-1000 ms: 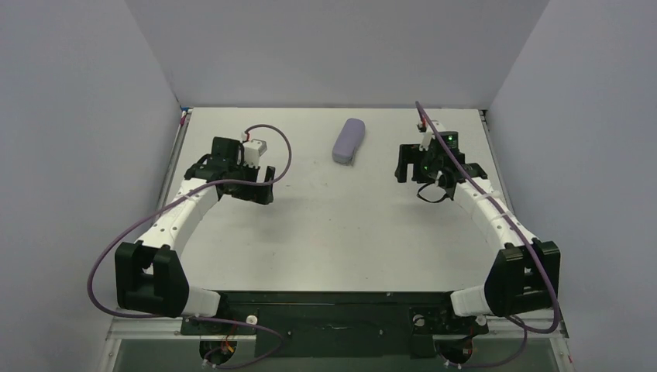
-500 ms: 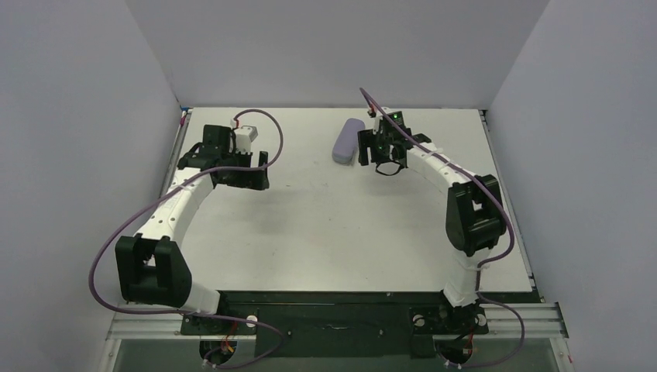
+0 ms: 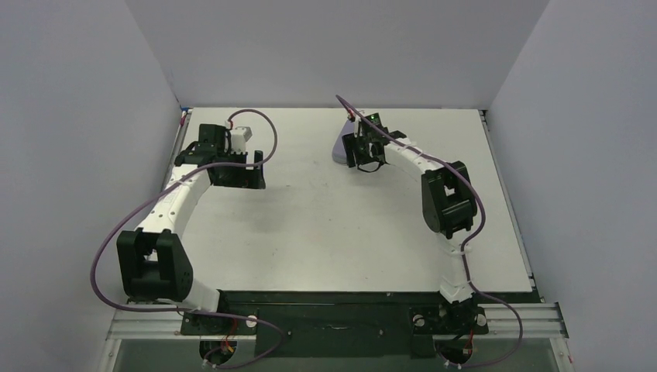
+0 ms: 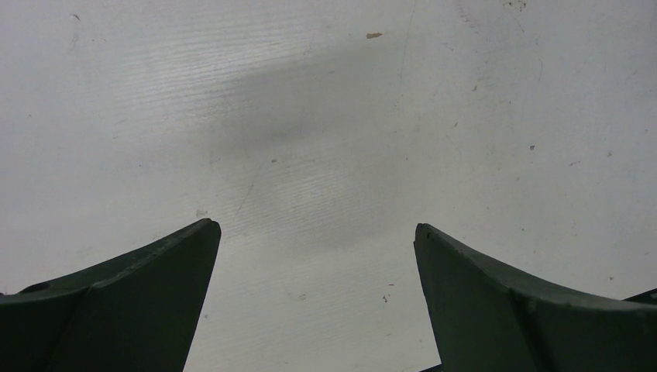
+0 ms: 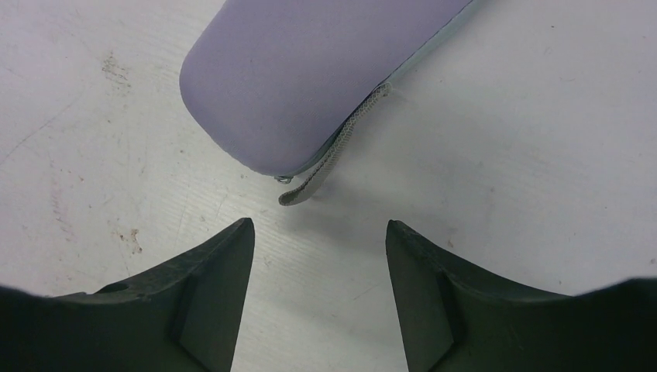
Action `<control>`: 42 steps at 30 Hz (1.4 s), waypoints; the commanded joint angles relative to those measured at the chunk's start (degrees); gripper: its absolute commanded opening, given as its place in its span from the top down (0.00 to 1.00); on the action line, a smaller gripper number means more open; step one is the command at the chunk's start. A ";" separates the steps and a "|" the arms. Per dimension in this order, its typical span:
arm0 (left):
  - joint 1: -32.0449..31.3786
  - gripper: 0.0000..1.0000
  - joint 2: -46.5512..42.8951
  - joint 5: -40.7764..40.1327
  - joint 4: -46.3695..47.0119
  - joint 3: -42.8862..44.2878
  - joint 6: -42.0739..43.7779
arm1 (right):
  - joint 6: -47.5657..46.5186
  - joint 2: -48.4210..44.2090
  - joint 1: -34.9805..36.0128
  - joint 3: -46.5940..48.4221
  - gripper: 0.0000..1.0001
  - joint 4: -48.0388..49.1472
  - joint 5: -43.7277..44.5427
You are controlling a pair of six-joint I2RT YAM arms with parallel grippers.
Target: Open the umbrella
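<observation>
The jaws of the right arm [image 3: 403,155] stand apart and released, with nothing between the two dark fingers [image 5: 209,310]. They are low over the bench [image 3: 333,232], their tips just short of the rounded end of a smooth lavender oval hard case [image 5: 310,77]. From where I stand there is a sliver of bare surface between fingertips and case, so I see no contact. A narrow grey woven strap [image 5: 333,151] hangs out of the case's seam on the side nearer the right finger. It trails down past a small metal ring and ends on the bench just ahead of the gap, nearer the left finger. The case is shut, its pale seam line running along the edge. The umbrella itself does not show in any view, so I cannot tell where it is. The case lies close to the far edge of the bench, about midway along it, and from above the right wrist covers most of it. The jaws of the left arm [image 3: 174,201] are spread wide and released as well, the fingers [image 4: 116,310] framing only scuffed white bench. That arm is towards the far left corner, well apart from the case. Purple cables [image 3: 104,256] loop from both arms back to their bases at the near edge.
</observation>
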 commanded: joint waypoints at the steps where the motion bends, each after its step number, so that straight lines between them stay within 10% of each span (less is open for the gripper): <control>1: 1.32 0.03 0.77 2.03 0.14 3.13 -0.46 | -1.70 1.90 0.74 4.11 0.42 0.19 1.57; 11: 3.04 0.03 1.40 3.23 -0.17 3.39 -0.50 | -2.13 5.39 1.03 7.34 0.59 0.10 3.71; 20: 3.70 0.03 0.77 3.38 -0.10 2.35 -0.37 | -3.77 6.35 1.06 8.66 1.00 0.20 2.20; 42: 3.46 0.03 2.61 13.68 2.79 -1.81 -0.59 | 13.83 -22.33 12.78 -30.94 1.00 11.15 -6.98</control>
